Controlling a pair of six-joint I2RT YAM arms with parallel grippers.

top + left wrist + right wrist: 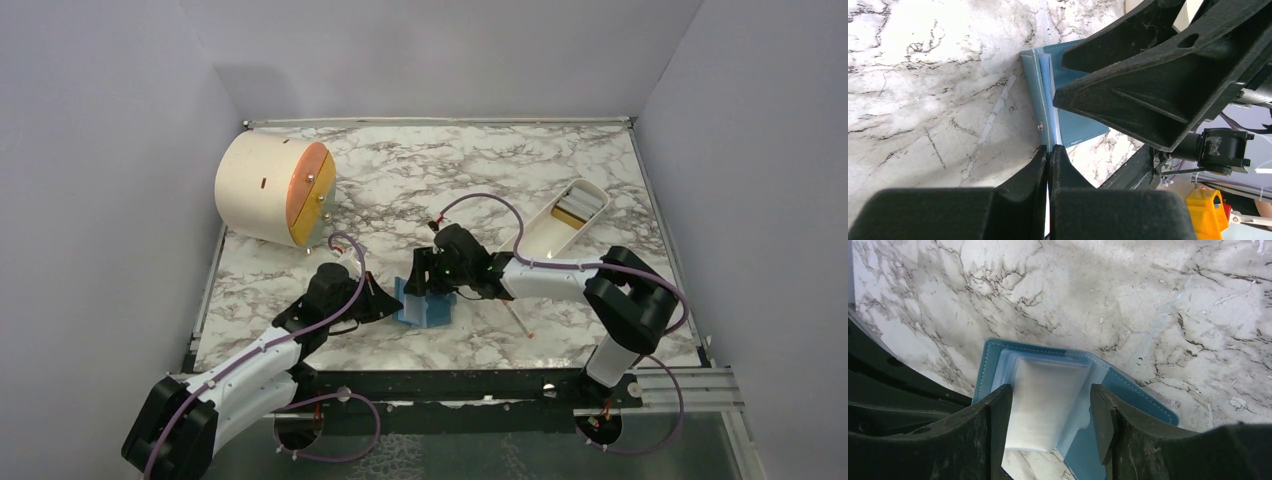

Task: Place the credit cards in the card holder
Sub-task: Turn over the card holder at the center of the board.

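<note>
Credit cards (578, 208), gold and grey, seem to lie in the white tray (545, 240) well beyond the right hand (440, 275). One pale card (1045, 405) sits between that hand's fingers, partly inside a clear sleeve of the card holder (425, 305). The fingers stand about half wide on either side of the card, and I cannot tell whether they press its edges or only flank it.

The left hand (1049, 155) is pinched tight on the near edge of the card holder. It probably grips there to pin the teal wallet open and stop it sliding as the card is pushed in from the opposite side. The holder lies directly between the two hands, with the right one above it.

Underneath is a white marble-patterned table (420, 170), glossy and likely slippery, which would explain the bracing grip. A thin stick (518, 322) lies just beside the right arm, and a cream drum (265, 190) with an orange face rests well beyond the left hand. Plain pale walls (120, 150) close in the sides and back.
</note>
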